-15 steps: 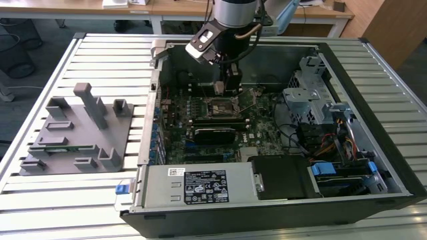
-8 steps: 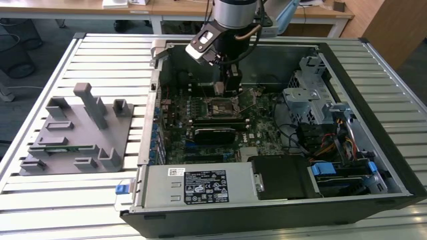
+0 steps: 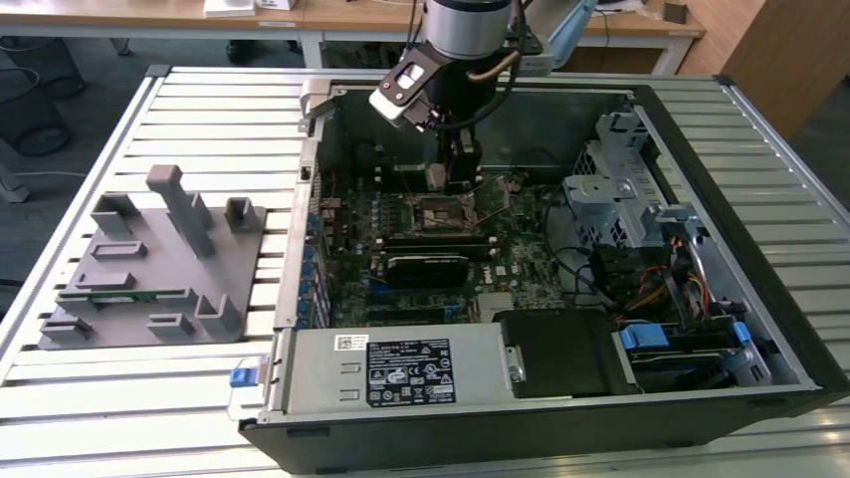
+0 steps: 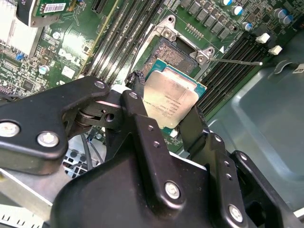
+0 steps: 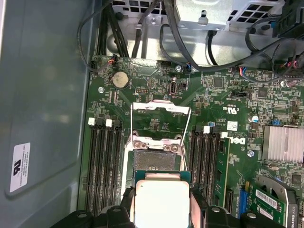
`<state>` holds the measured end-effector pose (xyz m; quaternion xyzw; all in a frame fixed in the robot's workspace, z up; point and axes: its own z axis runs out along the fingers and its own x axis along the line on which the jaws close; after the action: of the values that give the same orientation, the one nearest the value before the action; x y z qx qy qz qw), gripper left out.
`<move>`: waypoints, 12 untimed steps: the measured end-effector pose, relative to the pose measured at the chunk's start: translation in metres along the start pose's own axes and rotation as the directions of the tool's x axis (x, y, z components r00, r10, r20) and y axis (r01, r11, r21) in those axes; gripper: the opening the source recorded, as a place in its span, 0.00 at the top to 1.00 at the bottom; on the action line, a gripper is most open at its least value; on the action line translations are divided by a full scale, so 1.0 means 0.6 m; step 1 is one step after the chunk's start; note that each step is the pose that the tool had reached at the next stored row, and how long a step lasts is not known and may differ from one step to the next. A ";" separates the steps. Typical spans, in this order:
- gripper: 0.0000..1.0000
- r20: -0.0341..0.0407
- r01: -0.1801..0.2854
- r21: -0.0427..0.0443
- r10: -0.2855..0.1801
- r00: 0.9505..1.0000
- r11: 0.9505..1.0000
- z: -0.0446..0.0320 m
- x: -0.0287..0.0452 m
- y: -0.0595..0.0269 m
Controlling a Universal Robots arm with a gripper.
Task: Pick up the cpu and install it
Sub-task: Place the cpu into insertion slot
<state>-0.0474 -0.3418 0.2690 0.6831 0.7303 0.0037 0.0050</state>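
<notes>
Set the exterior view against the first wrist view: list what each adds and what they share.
Exterior view: the grey moulded fixture tray on the slatted metal table. First wrist view: the square silver-topped cpu clamped in the black gripper, close to the open dark socket frame, plus a round silver coin cell. Both: the green motherboard and the gripper.

Silver-grey cpu (image 4: 172, 100) with a thin green rim; black gripper (image 4: 165, 102) around it; behind the cpu, a green motherboard (image 4: 80, 35) with black memory slots (image 4: 118, 40)
</notes>
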 end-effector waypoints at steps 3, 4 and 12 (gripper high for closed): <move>0.46 0.000 0.000 0.000 0.000 1.000 1.000 0.001 0.000 0.000; 0.46 0.000 0.000 0.000 0.000 1.000 1.000 0.001 0.000 0.000; 0.46 0.000 0.000 0.000 0.000 1.000 1.000 0.005 0.000 0.000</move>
<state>-0.0473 -0.3418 0.2659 0.6831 0.7303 0.0038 0.0050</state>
